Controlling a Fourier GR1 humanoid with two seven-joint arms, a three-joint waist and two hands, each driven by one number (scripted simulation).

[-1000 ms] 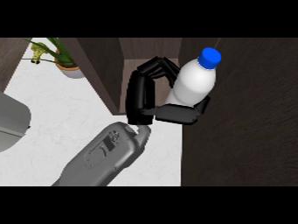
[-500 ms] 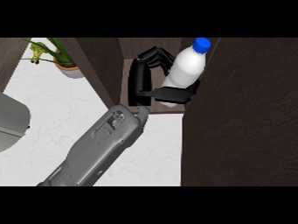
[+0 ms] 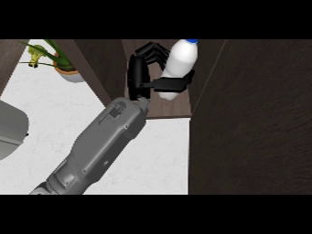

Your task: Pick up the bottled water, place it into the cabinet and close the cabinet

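Inside cabinet (image 3: 165, 107), robot hand (image 3: 145, 75) grips bottled water (image 3: 180, 64).

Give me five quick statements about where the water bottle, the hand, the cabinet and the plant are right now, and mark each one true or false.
1. The hand has its fingers curled round the bottled water. True.
2. The bottle's cap is red. False: the cap is blue.
3. The bottle lies flat on the white counter. False: it is held up in the hand, at the cabinet opening, off the counter.
4. A potted plant stands on the counter to the left of the cabinet. True.
5. Two hands hold the bottle. False: only one forearm and hand show; which of the robot's hands it is cannot be told.
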